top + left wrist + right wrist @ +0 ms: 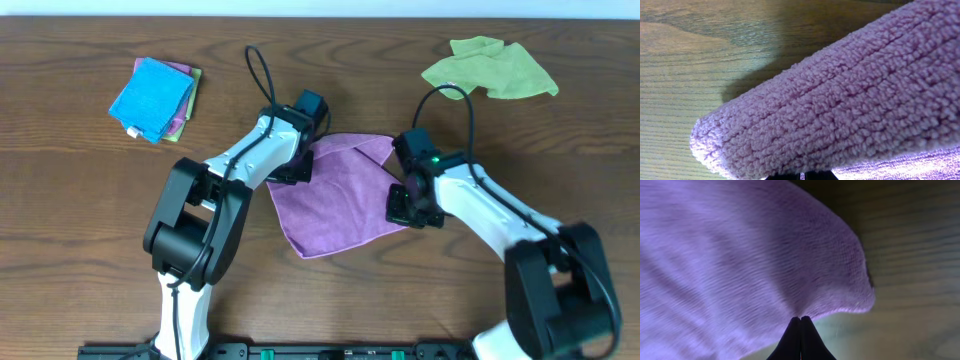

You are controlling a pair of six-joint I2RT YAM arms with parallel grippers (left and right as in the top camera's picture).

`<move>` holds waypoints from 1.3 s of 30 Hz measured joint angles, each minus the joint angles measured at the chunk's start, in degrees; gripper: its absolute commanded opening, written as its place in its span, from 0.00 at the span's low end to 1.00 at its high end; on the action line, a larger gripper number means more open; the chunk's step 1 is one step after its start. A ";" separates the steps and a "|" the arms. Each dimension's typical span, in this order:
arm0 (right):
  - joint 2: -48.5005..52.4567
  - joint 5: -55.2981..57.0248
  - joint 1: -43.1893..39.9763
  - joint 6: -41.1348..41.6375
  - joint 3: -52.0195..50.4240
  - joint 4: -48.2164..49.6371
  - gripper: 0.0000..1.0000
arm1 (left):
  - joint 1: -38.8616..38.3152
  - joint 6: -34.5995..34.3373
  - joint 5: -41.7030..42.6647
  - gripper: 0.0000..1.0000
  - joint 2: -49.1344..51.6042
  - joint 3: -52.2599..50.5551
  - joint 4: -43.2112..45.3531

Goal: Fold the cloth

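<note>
Clutter sits far back on the brown wooden table (80, 200): a crumpled lime-green cloth (490, 68) at far right, and at far left a bright blue cloth (150, 95) stacked on pink and green cloths (190, 95), its white tag (131, 129) too small to read. Both lie well apart from the soft purple microfibre cloth (335, 205) at centre. The left gripper (297, 165) is clenched at its far left corner, fabric draped over the fingers. The right gripper (800, 319) pinches its right edge.
</note>
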 measured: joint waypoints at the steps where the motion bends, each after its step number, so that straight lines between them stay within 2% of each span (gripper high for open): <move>1: 1.09 0.17 0.02 0.33 0.00 0.44 0.01 | 0.09 0.00 0.15 0.06 0.00 0.00 -0.02; 9: 4.02 1.79 2.89 1.51 1.33 1.75 0.02 | 0.20 -0.02 0.37 0.06 0.00 0.09 -0.17; 17: 4.87 -1.60 11.17 2.49 2.43 3.89 0.02 | 2.38 0.00 0.55 0.06 0.00 0.11 -2.05; 21: 5.20 -5.22 15.32 3.43 2.62 1.03 0.02 | 6.27 0.00 0.79 0.06 0.00 0.09 -3.02; 31: 5.81 -10.27 19.08 4.17 2.51 -3.17 0.01 | 11.02 0.20 0.79 0.06 0.07 0.46 -1.77; 39: 5.90 -11.96 22.77 4.24 2.27 -3.21 0.02 | 13.07 1.11 0.33 0.06 2.47 7.06 -0.44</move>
